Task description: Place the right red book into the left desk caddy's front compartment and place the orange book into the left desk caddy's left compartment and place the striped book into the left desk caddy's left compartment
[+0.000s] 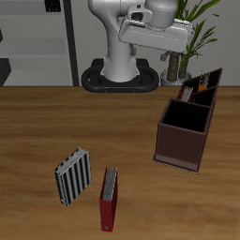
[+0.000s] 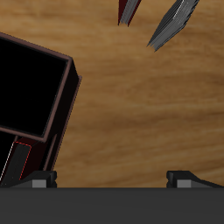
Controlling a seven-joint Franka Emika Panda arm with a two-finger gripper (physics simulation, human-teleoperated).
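Two fingers [image 2: 178,21] of the gripper [image 2: 136,35] stand spread w/ nothing between, only bare wood of the table [image 2: 131,114] under them. Beside them is the corner of a black-walled box [image 2: 35,87] w/ reddish rim, the left desk caddy. Ext. view: the left desk caddy [image 1: 212,82] is the reddish-brown caddy [image 1: 185,136] at the right. Orange and red slivers poke up in it, prob. the orange book [image 1: 198,85] and the right red book [image 1: 187,94]; compartments too small to tell. The striped book [image 1: 72,176] stands upright near the table's front edge, just beside the dark red book [image 1: 110,199], well apart from the caddy
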